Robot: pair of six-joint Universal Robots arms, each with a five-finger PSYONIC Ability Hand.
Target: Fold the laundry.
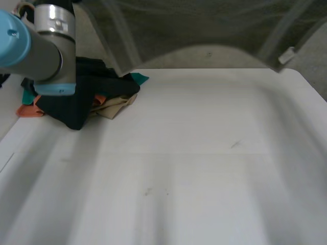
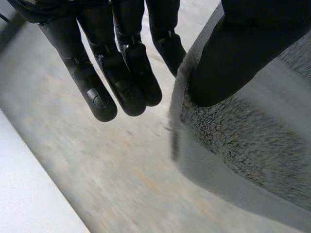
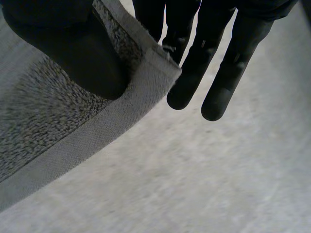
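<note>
White table first, flat and bare across the near and middle stretch. Farther back, at the far left corner under the grey left arm with its light-blue cap, a loose heap of black, teal, orange and beige clothes, touched by neither hand. Beyond that, lifted clear of the table along the far side, what looks like a grey terry towel with a flat woven hem, spread between the two hands and sagging in an arch at the middle.

Left hand: thumb pressed onto the looped face at one towel corner, fingers behind the hem, the others hanging straight and idle beside it. Clamped on the towel, then. Right hand: same pinch on the opposite corner, thumb on the loops, fingers behind the edge, the rest straight alongside.

Judging by the weave: soft, limp and fairly light, with no stiffness of its own. Grippy rather than slippery, and nothing to break. Likely to droop and swing wherever unsupported. Best taken at the hemmed corners, as now, the hem being flatter and firmer than the loops. For the fold, probably needs laying flat on the bare table, upper edge taut and corners level.
</note>
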